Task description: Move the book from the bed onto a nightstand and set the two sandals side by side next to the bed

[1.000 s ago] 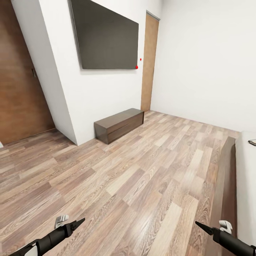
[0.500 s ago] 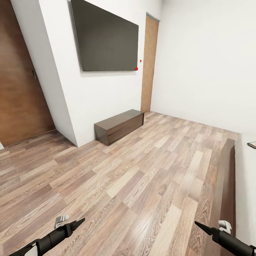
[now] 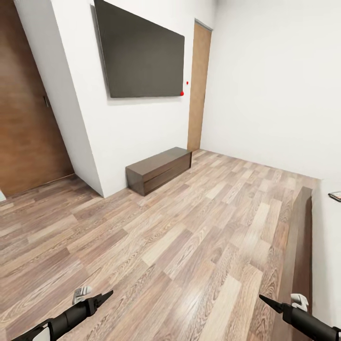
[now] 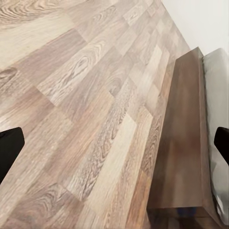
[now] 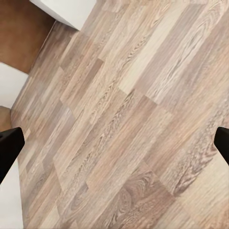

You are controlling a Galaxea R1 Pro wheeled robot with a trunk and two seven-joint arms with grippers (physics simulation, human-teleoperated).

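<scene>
at the far left we see a brown wooden door [image 3: 26,109] set back behind a jutting white wall [image 3: 85,118], which carries a big dark screen [image 3: 142,52]. under it a long dark brown low bench [image 3: 158,168] sits against the wall, and beyond that a second, narrower door [image 3: 200,85] stands in the corner.

our left gripper [image 3: 102,298] hangs low over the wood-plank floor [image 3: 166,237] holding nothing; in the left wrist view its fingertips [image 4: 9,145] sit at opposite edges of the frame, so the fingers are wide apart. our right gripper [image 3: 267,300] is likewise empty, and its fingertips [image 5: 10,143] are spread just as wide in the right wrist view.

along the right edge runs the bed [image 3: 300,246], its dark frame beside the pale mattress. the book [image 3: 336,195] lies on the mattress at the very edge of the head view, cut off by it.

we judge that we are on the approach, with nothing picked up yet. the next move calls for turning right to bring the bed into full view, then closing in on the book.

the floor ahead is open, with plenty of room to swing the base; the bed frame's long edge is close on our right, and that is what we should mind while turning.
</scene>
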